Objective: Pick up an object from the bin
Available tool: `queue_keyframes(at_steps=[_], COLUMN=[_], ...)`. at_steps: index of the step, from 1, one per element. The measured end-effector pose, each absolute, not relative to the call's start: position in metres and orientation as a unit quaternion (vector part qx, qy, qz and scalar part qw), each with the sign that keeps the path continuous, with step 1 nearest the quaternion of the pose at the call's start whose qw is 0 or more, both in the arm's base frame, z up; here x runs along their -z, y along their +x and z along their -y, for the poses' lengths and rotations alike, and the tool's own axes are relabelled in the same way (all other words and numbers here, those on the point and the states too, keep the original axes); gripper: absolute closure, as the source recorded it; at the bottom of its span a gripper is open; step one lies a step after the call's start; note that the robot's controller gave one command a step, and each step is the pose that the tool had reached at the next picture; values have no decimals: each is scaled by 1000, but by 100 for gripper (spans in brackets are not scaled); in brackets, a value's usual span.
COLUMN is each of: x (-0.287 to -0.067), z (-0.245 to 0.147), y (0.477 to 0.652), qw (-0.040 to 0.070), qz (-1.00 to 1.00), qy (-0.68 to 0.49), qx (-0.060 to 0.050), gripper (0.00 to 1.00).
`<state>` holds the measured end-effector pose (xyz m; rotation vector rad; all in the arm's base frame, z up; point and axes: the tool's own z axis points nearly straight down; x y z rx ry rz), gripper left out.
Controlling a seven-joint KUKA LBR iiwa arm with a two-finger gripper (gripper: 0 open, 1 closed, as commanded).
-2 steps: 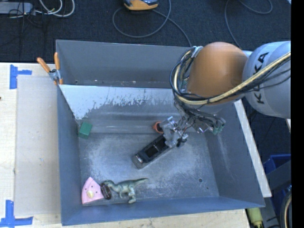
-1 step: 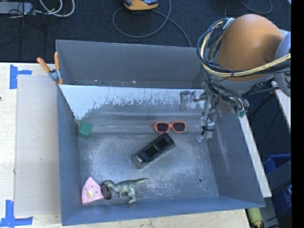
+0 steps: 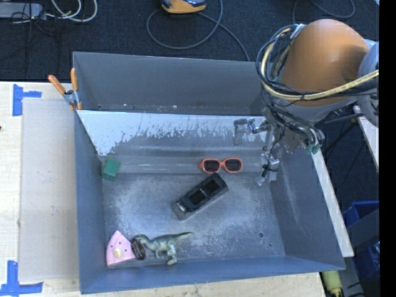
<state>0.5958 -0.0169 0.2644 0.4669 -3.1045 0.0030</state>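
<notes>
We find the jaws low at the right end of the grey metal bin (image 3: 185, 85), close to where the sloping back wall meets the floor. They hang under the arm's orange domed cover (image 3: 325, 57) and its loops of cable. We cannot tell how far open the jaws are, or whether they have hold of anything.

The thing nearest to them is a pair of orange-framed sunglasses with dark lenses (image 3: 221, 164). It lies flat at the foot of the back wall, just to the left of the jaws and apart from them.

Just in front of the sunglasses, a black toy car (image 3: 200, 197) lies slantwise in the middle of the floor.

A small green cube (image 3: 111, 169) sits at the left end, against the foot of the back wall.

In the front left corner a pink wedge-shaped piece (image 3: 119, 250) lies with a small dark lump (image 3: 138, 249) touching it. A green toy dinosaur (image 3: 163, 245) lies on its side right beside them.
</notes>
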Motion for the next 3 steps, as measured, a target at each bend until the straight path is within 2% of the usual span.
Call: queue_keyframes(at_steps=[1,2,3], x=[-239,-209,-178], z=[17,-11,-13], y=[589,588,585], qw=[0,1,0], qz=[986,984,981], qy=[167,178,193], qx=[-2,-1,1], gripper=[0,0,0])
